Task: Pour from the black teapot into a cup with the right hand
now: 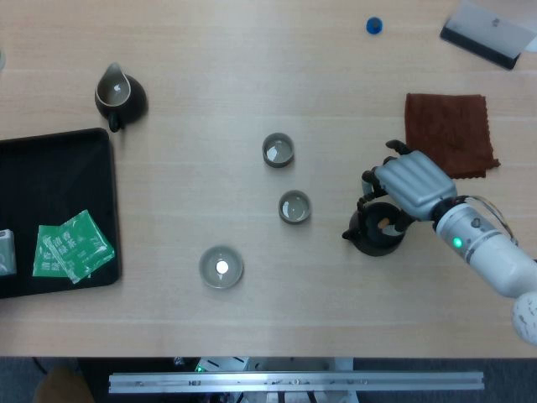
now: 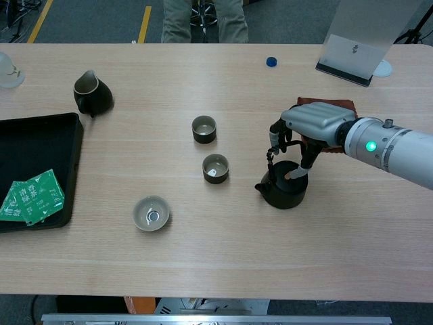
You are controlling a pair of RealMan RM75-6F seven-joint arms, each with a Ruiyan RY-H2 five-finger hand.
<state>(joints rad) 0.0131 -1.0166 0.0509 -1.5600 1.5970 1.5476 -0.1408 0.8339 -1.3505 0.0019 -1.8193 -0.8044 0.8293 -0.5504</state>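
Observation:
The black teapot [image 1: 375,235] [image 2: 284,191] stands right of centre with its spout pointing left. My right hand [image 1: 409,185] [image 2: 312,124] is over it, fingers curled around the arched handle and the thumb down at the pot's open top. Two small dark cups stand to its left: the nearer cup [image 1: 294,206] [image 2: 216,168] is a short gap from the spout, and the farther cup [image 1: 278,150] [image 2: 203,128] is behind it. A wider pale cup [image 1: 221,268] [image 2: 151,212] sits toward the front left. My left hand is out of both views.
A brown cloth [image 1: 449,133] [image 2: 336,103] lies just behind the right hand. A dark pitcher [image 1: 120,96] [image 2: 91,93] stands far left, above a black tray [image 1: 50,168] [image 2: 34,145] holding green packets [image 1: 71,246]. A blue cap [image 1: 374,25] and a stand [image 1: 489,32] sit at the back.

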